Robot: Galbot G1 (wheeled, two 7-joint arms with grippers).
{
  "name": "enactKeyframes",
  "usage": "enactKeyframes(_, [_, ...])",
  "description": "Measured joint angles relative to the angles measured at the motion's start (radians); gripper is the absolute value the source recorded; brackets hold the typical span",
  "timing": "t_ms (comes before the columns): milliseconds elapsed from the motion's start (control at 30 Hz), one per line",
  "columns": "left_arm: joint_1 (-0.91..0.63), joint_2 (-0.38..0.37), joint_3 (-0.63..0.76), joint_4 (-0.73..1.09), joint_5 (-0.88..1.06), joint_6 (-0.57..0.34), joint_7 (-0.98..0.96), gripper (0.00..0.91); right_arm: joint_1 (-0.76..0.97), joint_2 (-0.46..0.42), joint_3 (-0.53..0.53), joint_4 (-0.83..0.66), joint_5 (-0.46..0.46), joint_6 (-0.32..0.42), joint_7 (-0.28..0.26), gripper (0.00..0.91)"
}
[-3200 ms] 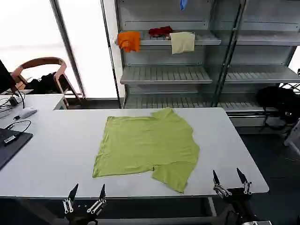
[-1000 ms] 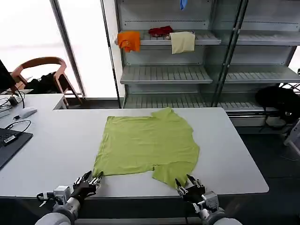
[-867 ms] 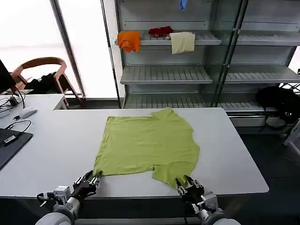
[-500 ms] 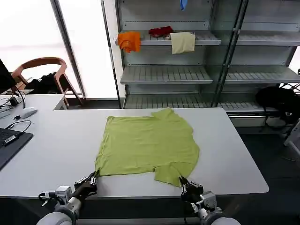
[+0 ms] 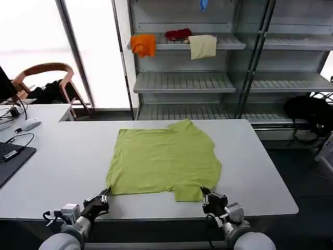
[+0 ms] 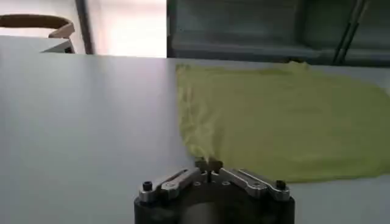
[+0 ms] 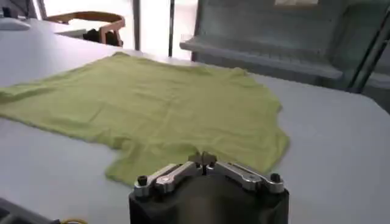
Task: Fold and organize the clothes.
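Both grippers, left (image 5: 105,193) and right (image 5: 204,192), pinch the T-shirt (image 5: 164,159) hem, fingertips together.

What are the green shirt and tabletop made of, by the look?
T-shirt: thin soft knit, likely cotton jersey, matte; it lies limp with small ripples along its edge. Table: smooth, rigid pale grey top, probably laminate, with a faint sheen.

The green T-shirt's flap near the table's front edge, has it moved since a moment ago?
Yes. The T-shirt flap has drawn back from the table front edge, pinched by the right gripper.
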Motion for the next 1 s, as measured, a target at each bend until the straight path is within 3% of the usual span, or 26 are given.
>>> enactKeyframes(567, [-0.192, -0.008, 0.045, 0.072, -0.060, -0.032, -0.083, 0.000, 0.213, 0.016, -0.030, -0.163, -0.015, 0.045, -0.074, 0.000])
enactKeyframes(1000, [-0.347, -0.037, 0.089, 0.200, -0.060, -0.075, -0.087, 0.000, 0.387, 0.033, -0.087, -0.337, -0.078, 0.148, -0.145, 0.000])
